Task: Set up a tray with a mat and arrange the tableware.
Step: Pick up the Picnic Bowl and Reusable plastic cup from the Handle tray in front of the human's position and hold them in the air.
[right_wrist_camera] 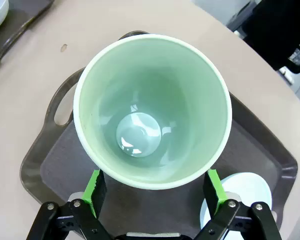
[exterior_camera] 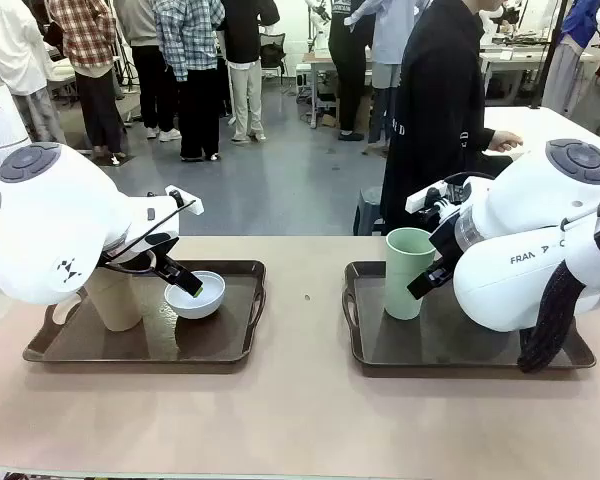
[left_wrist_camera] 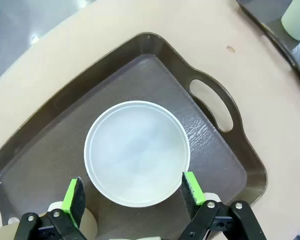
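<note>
Hovers above the near edge of the white bowl with the left hand spread wide, gripping nothing, on the left tray at lower left, beside the tan cup. Hovers beside the pale green cup with the right hand, equally open, on the right tray at lower right.

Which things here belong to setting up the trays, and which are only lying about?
Job: tan cup, white bowl, pale green cup, light blue bowl, left brown tray, right brown tray.
Lying about: small brown speck on the table, grey stool beyond it.
</note>
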Tool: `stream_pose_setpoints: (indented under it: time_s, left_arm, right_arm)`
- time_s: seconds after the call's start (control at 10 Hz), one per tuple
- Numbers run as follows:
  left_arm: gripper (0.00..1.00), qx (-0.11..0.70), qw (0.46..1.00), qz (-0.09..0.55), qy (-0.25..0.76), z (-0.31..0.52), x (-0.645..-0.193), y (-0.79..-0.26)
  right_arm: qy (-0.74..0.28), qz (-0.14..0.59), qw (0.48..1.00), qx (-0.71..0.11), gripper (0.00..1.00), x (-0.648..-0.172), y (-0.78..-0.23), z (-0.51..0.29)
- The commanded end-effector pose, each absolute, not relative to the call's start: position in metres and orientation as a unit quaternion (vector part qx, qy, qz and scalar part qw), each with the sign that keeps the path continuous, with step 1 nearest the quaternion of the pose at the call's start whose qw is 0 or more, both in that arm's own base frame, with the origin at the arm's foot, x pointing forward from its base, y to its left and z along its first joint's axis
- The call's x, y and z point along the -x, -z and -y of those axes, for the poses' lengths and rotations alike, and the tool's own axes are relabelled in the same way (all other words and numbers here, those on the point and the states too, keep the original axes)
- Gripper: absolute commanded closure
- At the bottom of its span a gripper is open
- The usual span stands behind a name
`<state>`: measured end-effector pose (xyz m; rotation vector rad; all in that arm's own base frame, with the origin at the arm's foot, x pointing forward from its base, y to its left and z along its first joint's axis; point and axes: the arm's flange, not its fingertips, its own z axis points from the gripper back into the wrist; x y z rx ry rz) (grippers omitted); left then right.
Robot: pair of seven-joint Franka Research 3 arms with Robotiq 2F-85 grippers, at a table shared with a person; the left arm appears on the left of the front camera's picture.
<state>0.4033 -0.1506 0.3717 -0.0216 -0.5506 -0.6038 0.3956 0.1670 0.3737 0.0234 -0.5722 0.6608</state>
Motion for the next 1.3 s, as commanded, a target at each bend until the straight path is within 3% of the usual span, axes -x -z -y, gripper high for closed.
stream_pose_setpoints:
  time_s: [0.0,1.2]
  left_arm:
    - [0.00,0.011,0.918,0.268,0.294,0.1506,-0.4032,-0.3716]
    - [0.00,0.011,0.918,0.268,0.294,0.1509,-0.4032,-0.3717]
  right_arm:
    - [-0.320,0.277,0.906,-0.011,0.00,-0.3956,-0.3736,-0.1671]
    - [-0.320,0.277,0.906,-0.011,0.00,-0.3956,-0.3737,-0.1670]
